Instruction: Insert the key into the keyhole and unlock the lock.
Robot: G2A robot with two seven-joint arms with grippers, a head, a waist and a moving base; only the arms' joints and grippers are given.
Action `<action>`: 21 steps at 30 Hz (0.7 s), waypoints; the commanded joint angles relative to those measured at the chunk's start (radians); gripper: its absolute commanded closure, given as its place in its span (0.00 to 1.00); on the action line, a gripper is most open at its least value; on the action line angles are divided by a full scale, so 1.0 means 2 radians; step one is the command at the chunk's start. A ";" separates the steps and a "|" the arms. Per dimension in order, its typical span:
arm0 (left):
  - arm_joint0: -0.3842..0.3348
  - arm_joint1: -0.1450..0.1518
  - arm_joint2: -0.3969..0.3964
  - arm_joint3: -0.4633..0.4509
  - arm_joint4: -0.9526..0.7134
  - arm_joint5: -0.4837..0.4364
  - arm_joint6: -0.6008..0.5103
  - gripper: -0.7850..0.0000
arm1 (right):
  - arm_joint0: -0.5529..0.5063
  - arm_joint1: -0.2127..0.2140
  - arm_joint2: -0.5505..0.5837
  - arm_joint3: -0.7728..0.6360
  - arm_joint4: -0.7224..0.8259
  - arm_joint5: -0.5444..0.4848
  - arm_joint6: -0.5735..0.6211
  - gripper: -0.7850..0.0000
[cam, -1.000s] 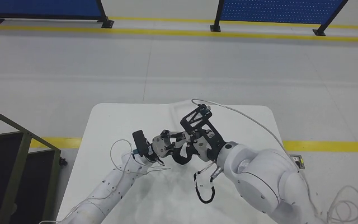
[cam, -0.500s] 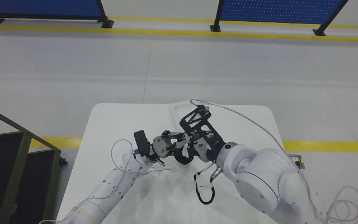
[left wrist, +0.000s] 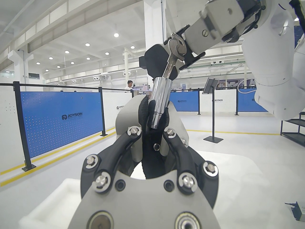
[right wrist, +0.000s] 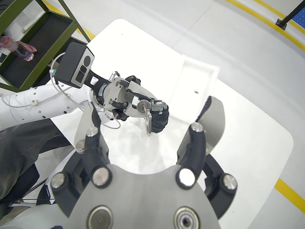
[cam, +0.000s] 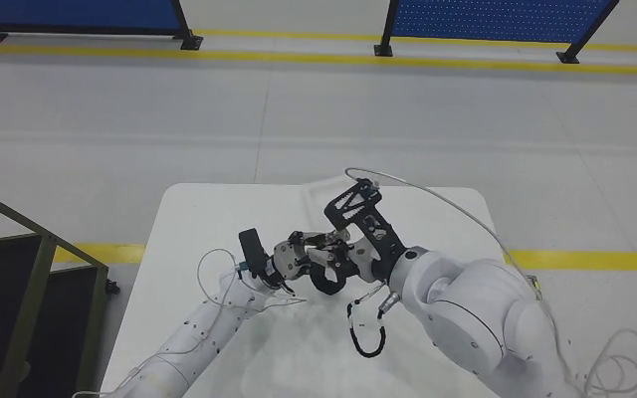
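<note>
My left gripper (left wrist: 152, 110) is shut on a chrome cylinder lock (left wrist: 159, 101), held up above the white table (cam: 199, 229). A silver key (left wrist: 176, 48) sticks in the lock's keyhole, its head pointing away from the cylinder. My right gripper (left wrist: 171, 55) is open, with its fingers standing on either side of the key head. From the right wrist, the lock (right wrist: 143, 106) and key (right wrist: 149, 121) sit in the left gripper (right wrist: 152, 110), centred between the wide-spread fingers of my right gripper (right wrist: 150, 117). From above, both grippers (cam: 299, 254) (cam: 333, 264) meet over the table's middle.
A shallow white tray (right wrist: 200, 72) lies on the table beyond the grippers. A black cable loop (cam: 363, 333) hangs under the right arm. A green metal shelf (right wrist: 47, 24) stands off the table's left side. Blue barriers (cam: 90, 15) line the floor behind.
The right arm's wrist has shifted slightly to the right and turned a little. The left arm and the lock have stayed in place.
</note>
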 commanded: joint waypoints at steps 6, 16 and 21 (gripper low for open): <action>-0.001 0.003 -0.004 0.001 -0.009 -0.006 -0.006 1.00 | 0.001 0.004 0.029 0.006 0.074 -0.112 -0.001 0.00; 0.002 0.008 -0.015 -0.007 -0.033 -0.036 -0.036 1.00 | -0.035 0.023 0.072 0.000 0.071 -0.337 0.006 0.00; 0.005 0.011 -0.022 -0.013 -0.040 -0.052 -0.052 1.00 | -0.052 0.027 0.086 0.001 0.053 -0.356 -0.008 0.00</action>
